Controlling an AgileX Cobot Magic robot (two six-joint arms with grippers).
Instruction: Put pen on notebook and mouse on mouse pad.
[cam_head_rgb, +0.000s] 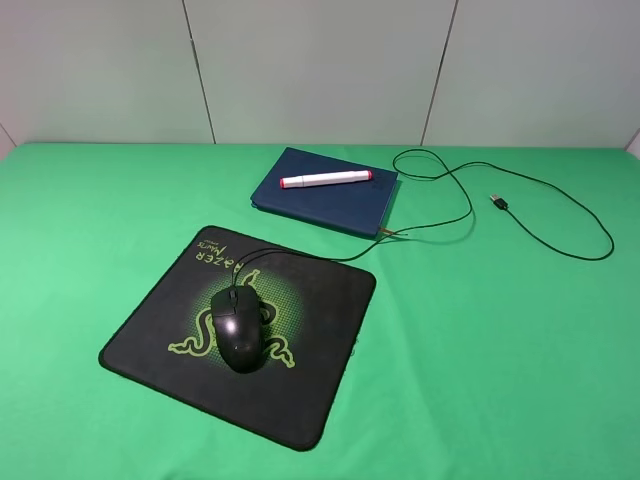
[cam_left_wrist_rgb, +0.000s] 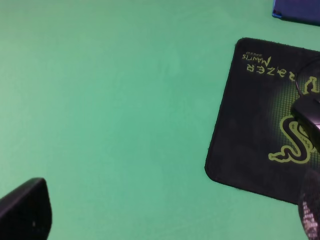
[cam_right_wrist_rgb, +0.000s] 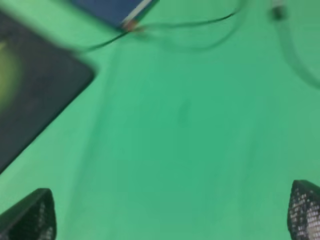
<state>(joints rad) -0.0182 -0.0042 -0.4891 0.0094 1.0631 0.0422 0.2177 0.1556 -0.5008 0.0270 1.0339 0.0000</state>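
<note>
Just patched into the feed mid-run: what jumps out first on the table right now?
The black mouse pad with its green snake logo dominates the near left of the green table, and the black mouse sits on its middle. Behind it, the white pen lies across the navy notebook. The mouse cable loops off to the right, ending in a loose USB plug.

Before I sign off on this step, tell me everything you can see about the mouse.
The mouse is glossy black, wired, with a scroll wheel between its buttons. It sits flat on the mouse pad, over the green snake logo, nose pointing toward the far edge of the table. Its thin black cable runs off the pad, past the notebook's corner, and loops across the green cloth to a loose USB plug. No gripper touches it.
</note>
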